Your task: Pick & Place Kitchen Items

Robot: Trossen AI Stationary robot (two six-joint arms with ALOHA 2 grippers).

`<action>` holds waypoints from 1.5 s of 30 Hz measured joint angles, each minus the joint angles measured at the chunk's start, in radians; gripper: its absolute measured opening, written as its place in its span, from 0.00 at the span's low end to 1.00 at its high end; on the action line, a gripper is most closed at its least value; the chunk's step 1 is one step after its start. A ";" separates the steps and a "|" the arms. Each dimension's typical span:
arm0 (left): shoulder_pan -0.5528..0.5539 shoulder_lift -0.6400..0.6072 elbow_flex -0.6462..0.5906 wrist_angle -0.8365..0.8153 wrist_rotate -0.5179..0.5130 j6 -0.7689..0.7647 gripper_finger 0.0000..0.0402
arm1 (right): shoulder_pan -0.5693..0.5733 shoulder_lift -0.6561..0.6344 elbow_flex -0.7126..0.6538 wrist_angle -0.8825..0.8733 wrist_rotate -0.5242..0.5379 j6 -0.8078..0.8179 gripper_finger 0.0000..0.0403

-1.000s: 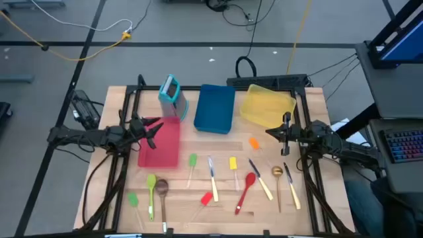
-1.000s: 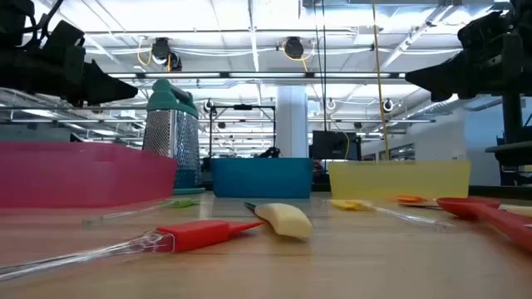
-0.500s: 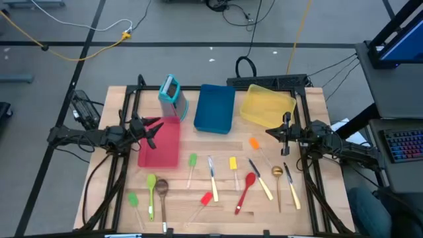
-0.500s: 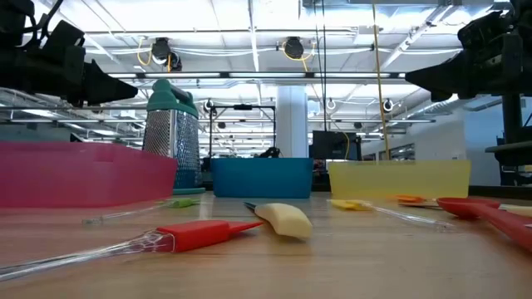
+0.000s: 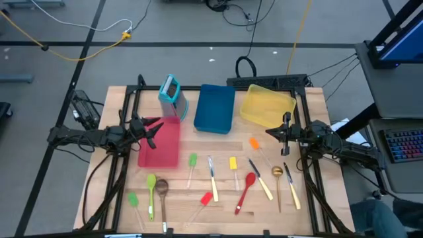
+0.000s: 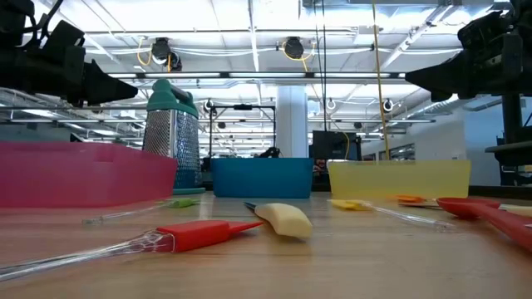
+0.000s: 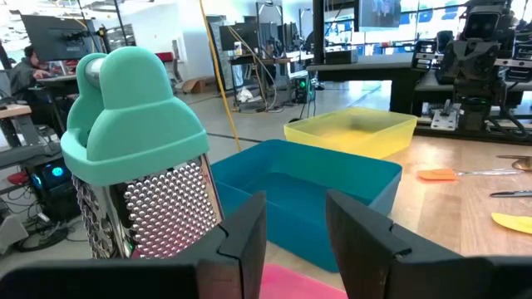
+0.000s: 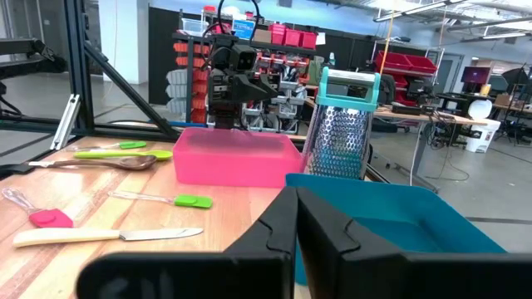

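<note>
A pale wooden worktop [image 5: 218, 149] stands on grey floor. Nearest lie the kitchen items [image 5: 218, 185] in a loose row. Beyond, the red tray [image 5: 162, 142], blue tray [image 5: 215, 108] and yellow tray [image 5: 266, 106] hold nothing visible. Left pincer [image 5: 151, 127], part open, hovers at the red tray; right pincer [image 5: 271, 132] closed, empty.

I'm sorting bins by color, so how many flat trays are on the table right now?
3: the red tray by the left gripper, the blue tray mid-table, the yellow tray near the right gripper. None looks hidden.
</note>
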 joint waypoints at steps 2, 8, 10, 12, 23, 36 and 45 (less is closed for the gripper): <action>0.000 0.000 0.000 0.000 0.000 0.000 0.32 | 0.000 0.000 0.000 0.000 0.000 0.000 0.01; 0.000 0.000 0.000 0.000 0.000 0.000 0.32 | 0.000 0.000 0.000 0.000 0.000 0.000 0.01; 0.000 0.000 0.000 0.000 0.000 0.000 0.32 | 0.000 0.000 0.000 0.000 0.000 0.000 0.01; 0.000 0.000 0.000 0.000 0.000 0.000 0.32 | 0.000 0.000 0.000 0.000 0.000 0.000 0.01; 0.000 0.000 0.000 0.000 0.000 0.000 0.32 | 0.000 0.000 0.000 0.000 0.000 0.000 0.01; 0.000 0.000 0.000 0.000 0.000 0.000 0.32 | 0.000 0.000 0.000 0.000 0.000 0.000 0.01; 0.000 0.000 0.000 0.000 0.000 0.000 0.32 | -0.125 0.000 0.000 0.000 -0.001 0.000 0.01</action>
